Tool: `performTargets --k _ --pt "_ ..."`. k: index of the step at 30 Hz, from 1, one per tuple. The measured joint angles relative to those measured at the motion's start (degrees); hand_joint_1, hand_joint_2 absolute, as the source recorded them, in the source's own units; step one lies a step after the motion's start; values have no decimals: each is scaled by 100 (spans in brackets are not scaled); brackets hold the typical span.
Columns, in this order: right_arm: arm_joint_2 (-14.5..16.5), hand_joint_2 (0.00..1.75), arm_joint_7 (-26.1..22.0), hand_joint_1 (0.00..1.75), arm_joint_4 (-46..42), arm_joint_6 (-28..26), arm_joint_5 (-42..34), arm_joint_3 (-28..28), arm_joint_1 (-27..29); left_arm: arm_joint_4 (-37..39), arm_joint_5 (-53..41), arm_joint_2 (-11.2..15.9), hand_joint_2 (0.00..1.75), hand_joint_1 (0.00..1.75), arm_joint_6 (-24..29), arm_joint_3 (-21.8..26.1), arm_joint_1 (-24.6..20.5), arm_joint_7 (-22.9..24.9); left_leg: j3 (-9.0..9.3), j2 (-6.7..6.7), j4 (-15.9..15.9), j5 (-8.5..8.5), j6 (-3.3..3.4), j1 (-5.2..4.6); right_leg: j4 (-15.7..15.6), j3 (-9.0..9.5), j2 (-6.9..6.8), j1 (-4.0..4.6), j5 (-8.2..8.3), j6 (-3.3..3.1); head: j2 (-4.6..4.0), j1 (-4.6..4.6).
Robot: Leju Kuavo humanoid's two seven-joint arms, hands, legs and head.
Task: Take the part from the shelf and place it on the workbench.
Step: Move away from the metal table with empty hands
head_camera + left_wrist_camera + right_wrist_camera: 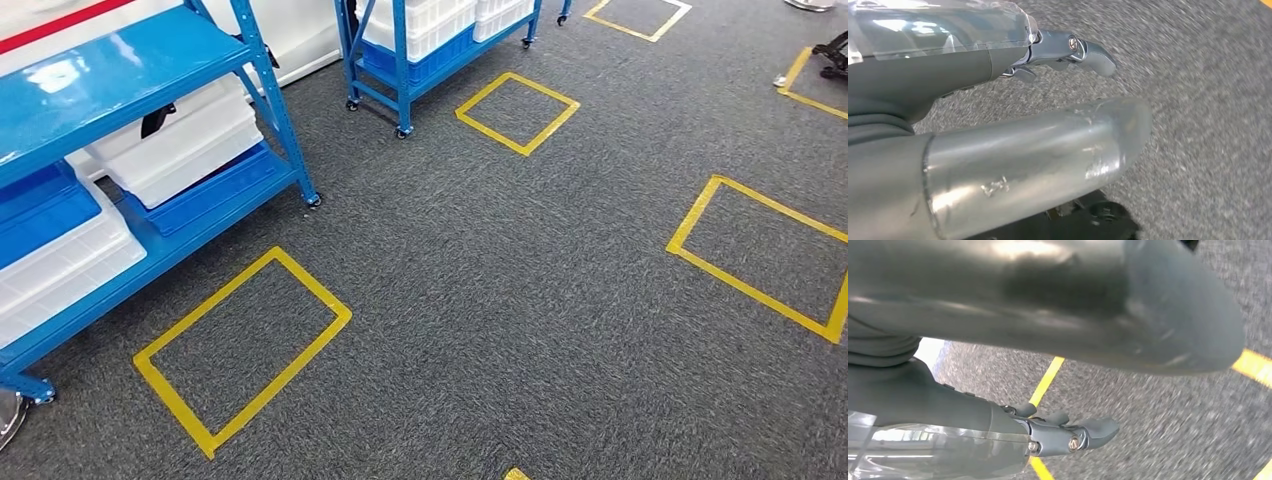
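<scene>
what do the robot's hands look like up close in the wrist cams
Left hand: a thick, scuffed silver-grey thumb, a dark grey body under a clear plastic cover, and a slimmer grey metal finger jointed with small screws. Right hand: the same build, a broad dark grey thumb, a clear cover, and screw-jointed grey fingers.

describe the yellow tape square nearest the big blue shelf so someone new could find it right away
Start at the big blue metal shelf rack holding white plastic bins on the left of the head view. On the grey carpet just in front of its lower shelf lies a yellow tape rectangle. Unlike the other tape outlines, it sits closest to the camera and alongside that rack.
</scene>
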Motion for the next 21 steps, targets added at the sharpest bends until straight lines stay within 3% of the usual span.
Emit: performTargets --k 2,4,7,10,12,14,15,16,17,19,21 --pt "0 0 0 0 4 1 17 0 -3 -10 -16 4 0 0 0 12 -16 0 431 248 -750 248 58 -29 39 18 -132 27 -45 51 0 4" --pt "0 0 0 0 9 -4 30 0 -12 -23 -42 5 0 0 0 23 -29 2 562 338 -1015 297 135 -62 64 43 -245 47 -78 109 0 26" --pt "-1 0 -4 0 10 -11 44 0 -63 -28 -68 5 0 0 0 60 -6 4 546 167 -1047 332 224 -57 55 92 -374 42 -95 179 0 39" --pt "-2 0 -7 0 9 -12 45 0 -75 -28 -72 4 0 0 0 71 -2 4 569 122 -1082 356 257 -37 59 103 -393 44 -111 207 0 40" --pt "-19 0 -11 0 10 -13 46 0 -71 -28 -80 3 0 0 0 81 4 5 579 76 -1092 378 279 -25 224 32 -142 20 -247 239 0 57" --pt "-40 0 -27 0 16 -13 61 -2 -51 -29 -114 3 0 0 0 107 -13 -3 552 -114 -1096 415 320 -18 1083 -382 257 -25 -644 283 0 88" --pt "-47 0 -39 0 19 -13 74 -3 -40 -30 -138 4 0 0 -1 123 -22 -9 539 -230 -1090 425 329 -18 1406 -552 367 -41 -728 292 0 100" --pt "-57 0 -55 0 22 -12 89 -4 -31 -30 -161 4 0 0 -3 137 -32 -19 534 -354 -1081 431 331 -18 1542 -638 429 -57 -687 294 0 104" --pt "-69 0 -82 0 22 -12 99 -5 -29 -30 -186 4 0 0 -8 147 -30 -30 541 -442 -1073 428 322 -14 1248 -520 470 -70 -461 287 0 105" --pt "-99 0 -180 0 22 -7 121 -9 -25 -31 -248 3 0 0 -21 158 -37 -66 530 -597 -1045 420 280 -12 514 -229 730 -101 -92 261 0 108" --pt "-137 0 -387 0 22 14 155 -11 -37 -37 -355 6 0 0 -37 161 -57 -157 483 -726 -1026 429 204 -9 175 -110 902 -104 1 235 0 110"
